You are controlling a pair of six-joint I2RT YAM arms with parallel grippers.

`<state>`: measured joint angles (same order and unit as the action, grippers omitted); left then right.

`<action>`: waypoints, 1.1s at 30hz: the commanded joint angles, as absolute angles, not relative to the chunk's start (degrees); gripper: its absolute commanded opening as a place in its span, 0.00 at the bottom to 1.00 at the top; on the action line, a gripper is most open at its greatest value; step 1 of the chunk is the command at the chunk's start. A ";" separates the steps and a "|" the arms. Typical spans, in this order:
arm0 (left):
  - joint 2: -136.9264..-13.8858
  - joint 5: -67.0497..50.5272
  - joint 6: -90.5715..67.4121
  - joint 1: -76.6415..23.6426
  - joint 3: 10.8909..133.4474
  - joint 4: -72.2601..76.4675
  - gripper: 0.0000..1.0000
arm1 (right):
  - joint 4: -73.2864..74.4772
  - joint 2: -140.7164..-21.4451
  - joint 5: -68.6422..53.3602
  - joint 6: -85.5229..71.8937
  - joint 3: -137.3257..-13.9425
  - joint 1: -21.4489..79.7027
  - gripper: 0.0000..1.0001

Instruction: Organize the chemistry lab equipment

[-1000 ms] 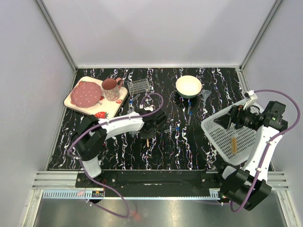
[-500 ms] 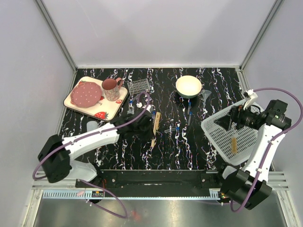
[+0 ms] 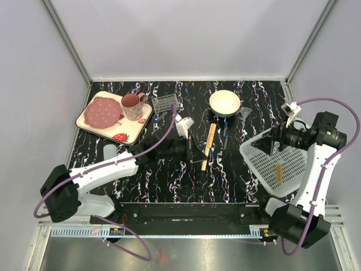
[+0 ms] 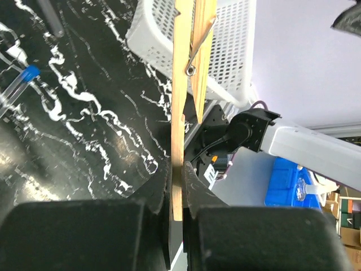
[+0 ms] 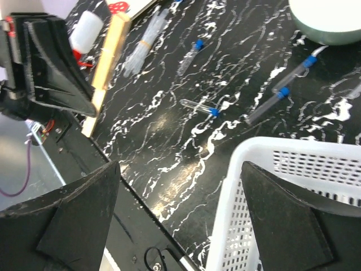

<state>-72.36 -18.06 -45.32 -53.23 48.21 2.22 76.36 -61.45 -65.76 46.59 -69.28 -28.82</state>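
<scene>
Top external shows us the left hand (image 3: 201,159) clamped on the near end of a tan wooden stick (image 3: 208,145), whose far end points toward the cream bowl (image 3: 224,103). Our right hand (image 3: 264,145) hangs with its fingers spread wide at the rim of the white basket (image 3: 293,169), where a second stick (image 3: 278,171) lies. Blue-capped tubes (image 5: 198,105) lie loose on the worktop (image 3: 169,180).
</scene>
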 commanded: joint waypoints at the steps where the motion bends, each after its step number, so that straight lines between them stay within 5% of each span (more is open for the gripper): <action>1: -76.02 -20.83 -45.88 -54.40 52.90 9.75 0.00 | 78.76 -61.44 -68.20 41.94 -71.37 -23.66 0.93; 33: -89.65 1.74 -46.41 -65.83 73.82 -2.36 0.00 | 46.33 -59.42 -66.63 -2.17 -62.68 -10.11 0.89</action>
<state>-88.47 -5.15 -45.78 -64.12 69.04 -0.14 54.00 -62.08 -69.49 5.72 -64.20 -11.35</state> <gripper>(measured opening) 0.047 0.902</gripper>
